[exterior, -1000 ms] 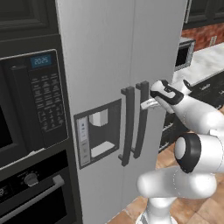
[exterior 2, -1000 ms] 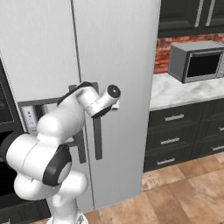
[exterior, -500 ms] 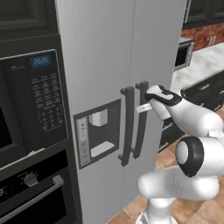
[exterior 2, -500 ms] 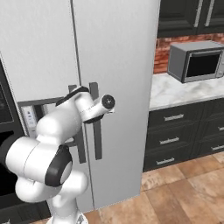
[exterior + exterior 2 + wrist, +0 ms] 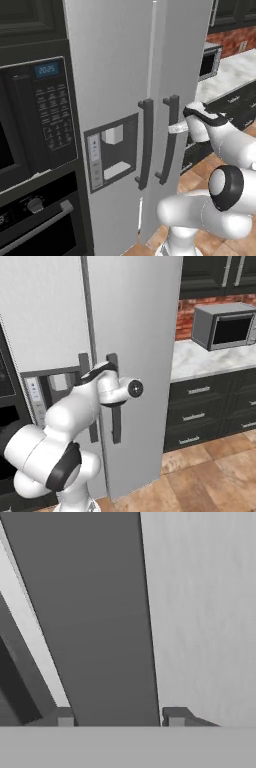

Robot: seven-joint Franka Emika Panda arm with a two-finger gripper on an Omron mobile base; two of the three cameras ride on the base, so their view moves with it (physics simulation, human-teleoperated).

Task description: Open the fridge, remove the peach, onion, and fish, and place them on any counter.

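Left base view: the fridge's right door stands slightly ajar, with the dispenser recess (image 5: 112, 150) in the left door. Two dark vertical handles sit side by side at the door seam. The gripper (image 5: 176, 128) has moved back to the right since a second ago, drawing the handle with it, and now sits on the right-hand handle (image 5: 170, 137), about a third of the way down the bar. Earlier it hung just off the handle; now the light fingers overlap it.

Right base view: the arm's wrist covers the upper part of the same handle (image 5: 114, 416), and the hand is pressed close to the door face. The counter (image 5: 210, 358), with a microwave (image 5: 222, 326) on it, lies to the right of the fridge, well apart from the hand.

Hand view: the handle (image 5: 95, 617) runs as a broad dark bar straight between the two fingertips (image 5: 65, 716), one tip at each edge of it. The jaws have narrowed from wide open and appear to be clamping on the bar; whether the pads are fully seated I cannot tell.

Judgement: the door is already being pulled open, so opening it wider looks like the next step. The peach, onion and fish are presumably inside, behind the slightly open door.
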